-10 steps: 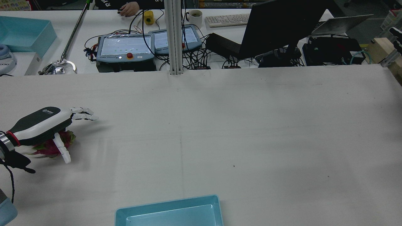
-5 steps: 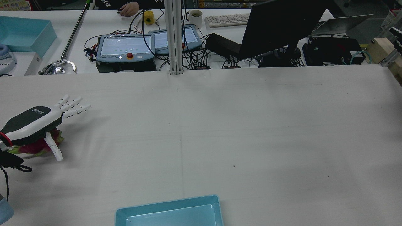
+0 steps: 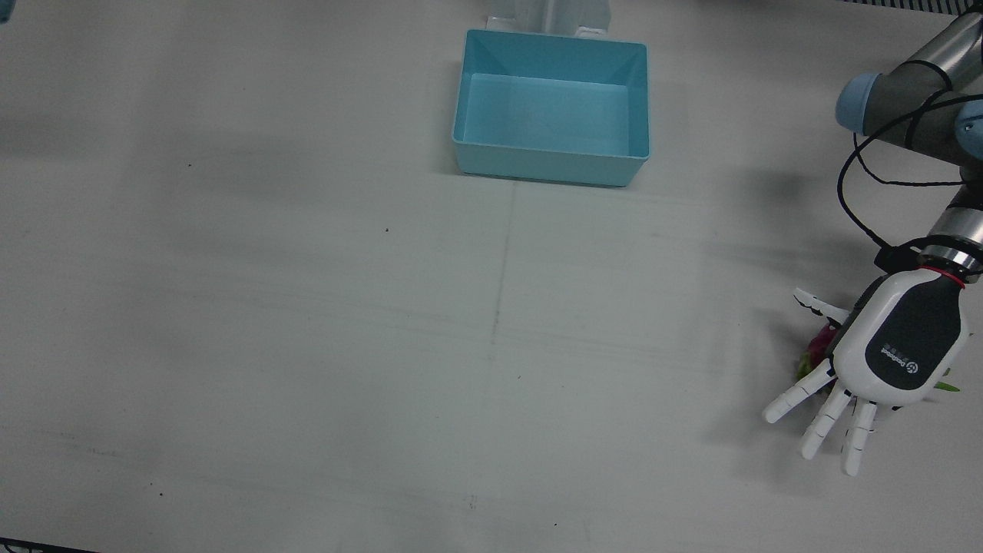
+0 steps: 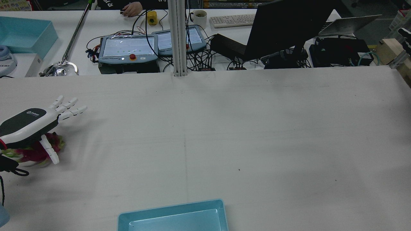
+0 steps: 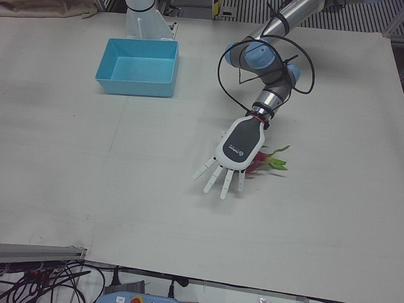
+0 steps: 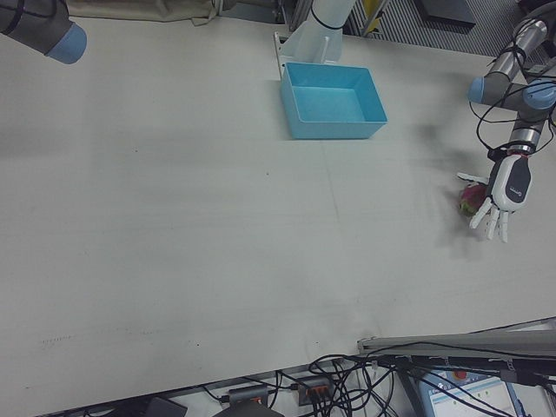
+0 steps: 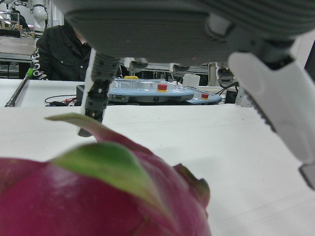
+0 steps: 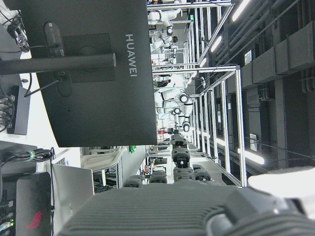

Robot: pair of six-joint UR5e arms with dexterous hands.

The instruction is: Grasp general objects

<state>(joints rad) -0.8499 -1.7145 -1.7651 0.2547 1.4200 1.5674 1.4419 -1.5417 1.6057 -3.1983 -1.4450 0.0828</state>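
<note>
A pink dragon fruit (image 4: pixel 32 152) with green scales lies near the table's left edge in the rear view. My left hand (image 4: pixel 29 123) hovers palm-down over it, fingers straight and spread, thumb hanging beside the fruit. It is open and grips nothing. From the front, the left hand (image 3: pixel 898 346) covers most of the dragon fruit (image 3: pixel 818 349). The left-front view shows green tips of the dragon fruit (image 5: pixel 268 161) poking out beside the left hand (image 5: pixel 237 148). The dragon fruit (image 7: pixel 98 196) fills the left hand view just under the palm. The right hand's palm edge (image 8: pixel 162 211), fingers and thumb show.
A blue bin (image 3: pixel 549 165) stands at the robot's side of the table, middle; its rim (image 4: pixel 170 207) shows at the rear view's bottom. Beyond the far edge are teach pendants (image 4: pixel 128 49), a monitor (image 4: pixel 285 25), cables and a person's hand (image 4: pixel 131 9).
The left hand has drawn back toward the table's left edge and its fingers have straightened and lifted. The dragon fruit beneath it has shifted left as well.
</note>
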